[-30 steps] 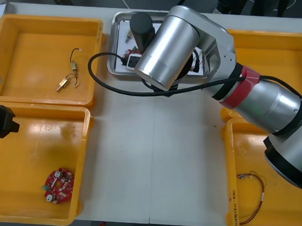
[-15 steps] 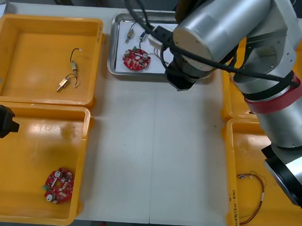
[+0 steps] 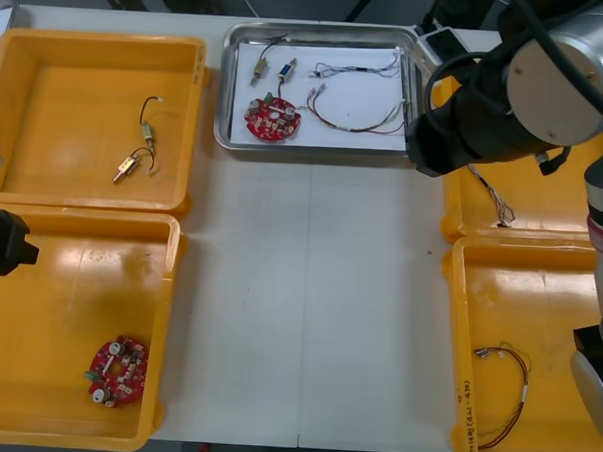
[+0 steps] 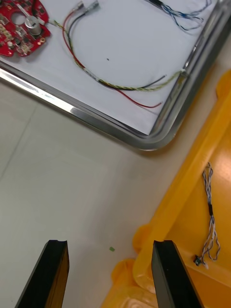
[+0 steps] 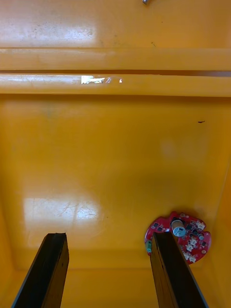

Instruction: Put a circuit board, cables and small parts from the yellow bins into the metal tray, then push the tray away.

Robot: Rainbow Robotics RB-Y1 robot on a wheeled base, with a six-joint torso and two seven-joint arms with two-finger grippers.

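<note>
Both wide open — right pincer (image 4: 110, 244) beside the metal tray's (image 4: 144, 142) corner, left pincer (image 5: 109, 237) well away. Likely needed centring behind its near rim, pushing squarely.

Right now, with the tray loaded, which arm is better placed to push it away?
Right, most likely. The right gripper, open, hangs by the near right corner of the metal tray. The left gripper, open, sits over the near left yellow bin to the left of a circuit board, away from the tray.
</note>
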